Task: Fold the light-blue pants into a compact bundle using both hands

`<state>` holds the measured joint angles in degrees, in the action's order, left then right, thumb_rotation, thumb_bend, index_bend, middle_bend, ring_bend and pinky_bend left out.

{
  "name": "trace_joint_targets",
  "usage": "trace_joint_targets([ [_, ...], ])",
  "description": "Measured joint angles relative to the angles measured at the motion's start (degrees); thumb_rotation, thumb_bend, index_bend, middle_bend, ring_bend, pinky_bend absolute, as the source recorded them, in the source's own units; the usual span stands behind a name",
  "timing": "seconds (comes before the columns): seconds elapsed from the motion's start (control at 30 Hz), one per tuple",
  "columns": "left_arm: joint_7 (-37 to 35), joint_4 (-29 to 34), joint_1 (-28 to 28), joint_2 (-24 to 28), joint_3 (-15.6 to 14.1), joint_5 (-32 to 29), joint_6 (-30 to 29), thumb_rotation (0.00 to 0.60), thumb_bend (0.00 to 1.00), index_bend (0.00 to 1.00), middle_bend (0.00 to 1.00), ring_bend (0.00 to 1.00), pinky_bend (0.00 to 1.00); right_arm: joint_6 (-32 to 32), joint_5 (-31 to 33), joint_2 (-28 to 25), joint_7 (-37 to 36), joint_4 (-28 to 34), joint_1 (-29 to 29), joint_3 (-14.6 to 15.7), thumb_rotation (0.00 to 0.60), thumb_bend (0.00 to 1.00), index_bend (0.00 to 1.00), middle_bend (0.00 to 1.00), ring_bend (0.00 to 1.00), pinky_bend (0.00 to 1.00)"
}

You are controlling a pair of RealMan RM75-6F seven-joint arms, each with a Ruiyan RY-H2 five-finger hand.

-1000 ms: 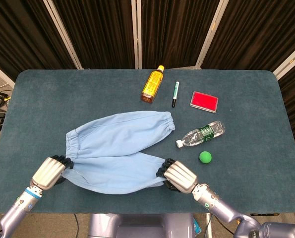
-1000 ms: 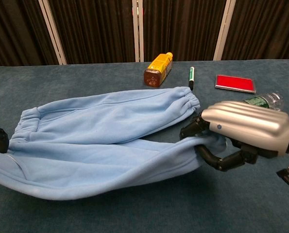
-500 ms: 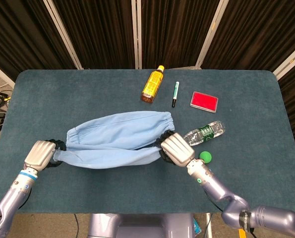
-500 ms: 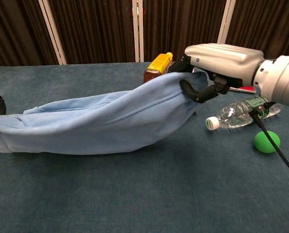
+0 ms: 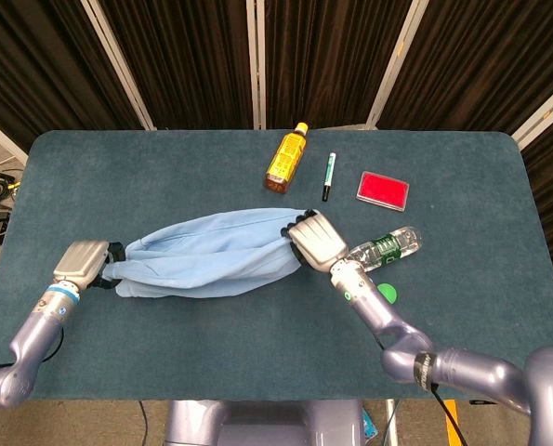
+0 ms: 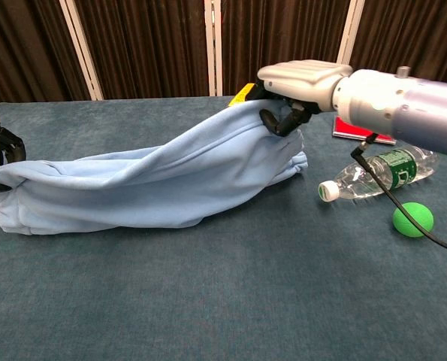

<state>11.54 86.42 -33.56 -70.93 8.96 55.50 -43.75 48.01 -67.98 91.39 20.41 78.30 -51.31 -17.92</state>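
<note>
- Two robot hands held the light-blue pants (image 5: 206,265) stretched between them above a dark teal table (image 5: 118,177), the garment doubled lengthwise into a long, sagging roll near the table's middle.
- At the garment's left end, the left hand (image 5: 83,262) gripped the fabric with dark fingers curled into it; in the chest view only those fingers (image 6: 4,144) showed, at the frame's edge, closed on the bunched cloth.
- At the opposite end, the right hand (image 5: 316,240) pinched the cuffs from above, its fingers (image 6: 279,120) hooked down into the cloth and lifting that end higher than the rest.
- From the raised right end the pants sloped down toward the left, their lower fold resting on the table, as the chest view showed.
- Beyond the pants, toward the far edge, lay an amber bottle (image 5: 286,159) with a yellow cap, on its side.
- Just right of that bottle lay a marker (image 5: 328,176), white and green with a black cap, pointing away from the robot.
- Further right sat a flat red case (image 5: 383,190), well apart from the garment.
- Near the right wrist lay a clear water bottle (image 5: 386,247) with a green label, on its side, its white cap (image 6: 328,190) pointing toward the pants.
- Beside the water bottle, on the robot's side, rested a small green ball (image 6: 413,219), partly hidden behind the right arm in the head view.
- Behind the table hung dark pleated curtains (image 5: 322,56) divided by pale frames.
</note>
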Motion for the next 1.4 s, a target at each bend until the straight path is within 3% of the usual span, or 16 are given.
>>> trace_joint_targets([
  [0.23, 3.44, -2.03, -4.34, -0.66, 0.33, -7.50, 1.90, 0.600, 0.49, 0.61, 0.48, 0.43, 0.52, -2.96, 5.82, 3.57, 0.39, -8.07, -4.19, -2.19, 0.600, 0.63, 0.54, 0.49, 0.40, 0.32],
  [0.33, 3.86, -3.33, -5.22, -1.62, 0.30, -8.89, 1.49, 0.600, 0.48, 0.59, 0.46, 0.43, 0.51, -4.84, 7.90, 4.69, -0.14, -10.59, -5.55, -2.53, 0.600, 0.46, 0.44, 0.39, 0.34, 0.28],
  [0.4, 4.07, -3.83, -5.65, -1.96, 0.24, -9.40, 1.38, 0.600, 0.48, 0.57, 0.44, 0.42, 0.49, -5.77, 8.79, 5.21, -0.66, -11.63, -6.23, -2.63, 0.600, 0.23, 0.31, 0.26, 0.26, 0.20],
  [0.47, 4.26, -4.30, -6.00, -2.24, 0.19, -9.86, 1.34, 0.600, 0.48, 0.54, 0.42, 0.39, 0.47, -6.33, 9.23, 5.62, -1.18, -12.44, -6.64, -2.62, 0.600, 0.07, 0.20, 0.15, 0.18, 0.13],
  [0.53, 4.47, -4.86, -6.24, -2.56, 0.19, -10.30, 1.14, 0.600, 0.48, 0.51, 0.40, 0.36, 0.44, -6.42, 9.33, 5.95, -1.39, -13.12, -6.88, -2.56, 0.600, 0.01, 0.12, 0.08, 0.12, 0.07],
  [0.8, 6.39, -6.95, -7.16, -3.76, -0.06, -13.57, -0.49, 0.600, 0.48, 0.39, 0.29, 0.26, 0.36, -2.43, 7.35, 7.37, -3.16, -14.94, -6.90, -2.48, 0.600, 0.00, 0.08, 0.03, 0.05, 0.01],
  [0.9, 7.22, -7.05, -7.35, -3.78, -0.32, -15.32, -0.84, 0.600, 0.48, 0.24, 0.15, 0.15, 0.27, -0.11, 5.80, 7.59, -4.65, -15.23, -6.38, -2.34, 0.600, 0.00, 0.08, 0.02, 0.03, 0.00],
  [0.93, 7.39, -7.01, -7.46, -3.68, -0.40, -16.18, -0.61, 0.600, 0.46, 0.15, 0.08, 0.08, 0.22, 0.70, 5.22, 7.62, -5.36, -15.31, -6.11, -2.28, 0.600, 0.00, 0.08, 0.02, 0.03, 0.00],
  [0.97, 7.55, -6.98, -7.58, -3.58, -0.50, -16.85, -0.34, 0.600, 0.41, 0.06, 0.03, 0.03, 0.15, 1.39, 4.72, 7.59, -6.02, -15.32, -5.82, -2.21, 0.600, 0.00, 0.08, 0.01, 0.03, 0.00],
  [1.03, 7.87, -6.83, -7.90, -3.22, -0.83, -17.87, 0.75, 0.600, 0.28, 0.00, 0.00, 0.00, 0.05, 2.01, 4.16, 7.34, -6.72, -15.14, -5.37, -2.08, 0.600, 0.00, 0.08, 0.01, 0.03, 0.00],
  [1.17, 7.25, -6.26, -8.28, -2.22, -1.27, -18.15, 3.67, 0.600, 0.08, 0.00, 0.00, 0.00, 0.00, 2.64, 3.64, 6.22, -7.24, -13.51, -4.65, -1.72, 0.600, 0.00, 0.08, 0.01, 0.03, 0.00],
  [1.4, 3.53, -5.47, -7.11, -0.92, -0.99, -13.77, 2.68, 0.600, 0.04, 0.00, 0.00, 0.00, 0.00, 5.12, 1.00, 2.48, -8.82, -7.47, -1.96, -0.06, 0.600, 0.00, 0.08, 0.01, 0.03, 0.00],
])
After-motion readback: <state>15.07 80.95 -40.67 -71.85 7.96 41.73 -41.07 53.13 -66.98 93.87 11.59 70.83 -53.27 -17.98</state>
